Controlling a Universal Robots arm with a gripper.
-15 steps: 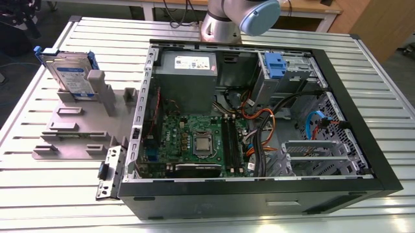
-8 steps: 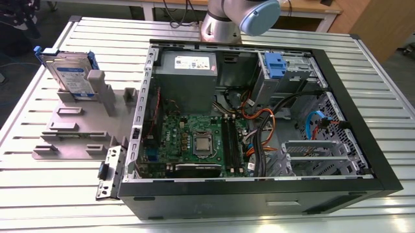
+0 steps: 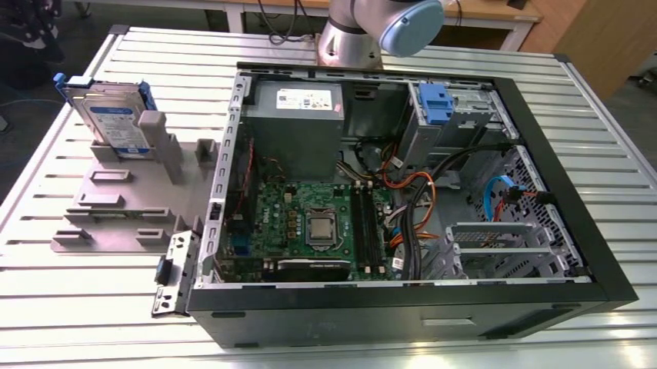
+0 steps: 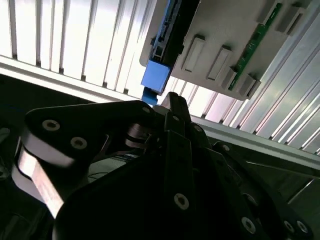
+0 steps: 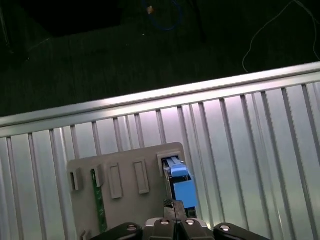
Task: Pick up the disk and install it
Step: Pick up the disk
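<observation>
Disk [image 3: 108, 115] stands on edge in a grey holder [image 3: 123, 192] on the table [image 3: 61, 307], at the exterior view's left of the open case [image 3: 411, 300]. In the second wrist view we see our jaws clenched on nothing, pointing toward the disk [image 4: 156, 75]. In the first wrist view the disk [image 5: 180, 187] lies straight ahead of them, apart, with its thin edge in line with them.

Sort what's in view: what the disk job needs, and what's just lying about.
Job in hand: disk, upright in the grey holder; computer case; drive bay; end effector.
Lying about: green circuit board in the holder; metal bracket beside the case.
</observation>
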